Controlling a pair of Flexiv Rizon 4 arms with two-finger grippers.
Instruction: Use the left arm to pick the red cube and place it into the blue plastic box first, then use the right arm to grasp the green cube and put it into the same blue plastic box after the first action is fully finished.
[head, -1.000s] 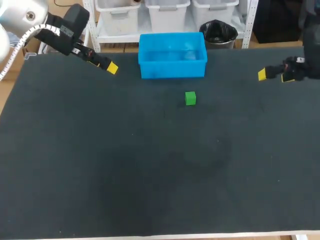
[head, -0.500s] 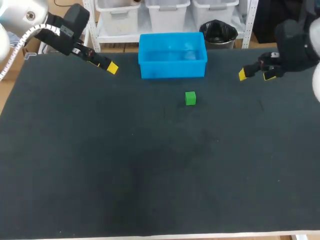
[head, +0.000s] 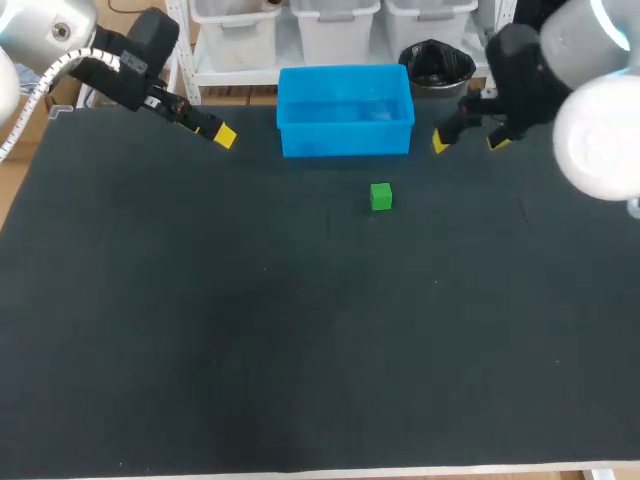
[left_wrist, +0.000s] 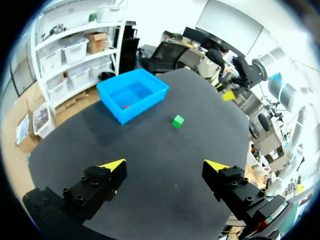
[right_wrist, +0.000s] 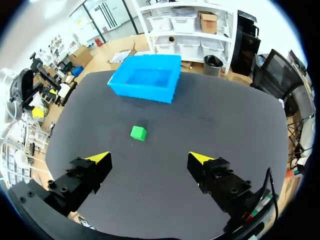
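The blue plastic box (head: 345, 138) stands at the table's far edge, near the middle. In the left wrist view a small red shape (left_wrist: 126, 106) lies inside the box (left_wrist: 145, 106). The green cube (head: 380, 196) sits on the black mat just in front of the box. My left gripper (head: 207, 131) hangs open and empty to the left of the box. My right gripper (head: 468, 142) hangs open and empty to the right of the box, above and beyond the cube. In the right wrist view the cube (right_wrist: 138, 132) lies ahead of the open gripper (right_wrist: 150, 157), with the box (right_wrist: 142, 92) behind it.
The black mat (head: 300, 330) covers the whole table, with wide free room in front of the cube. From the left wrist view, my right arm's gripper (left_wrist: 227, 95) shows beyond the green cube (left_wrist: 177, 121).
My right arm has swung left from the table's right edge towards the box, gripper still open. The left arm, box and green cube have not moved.
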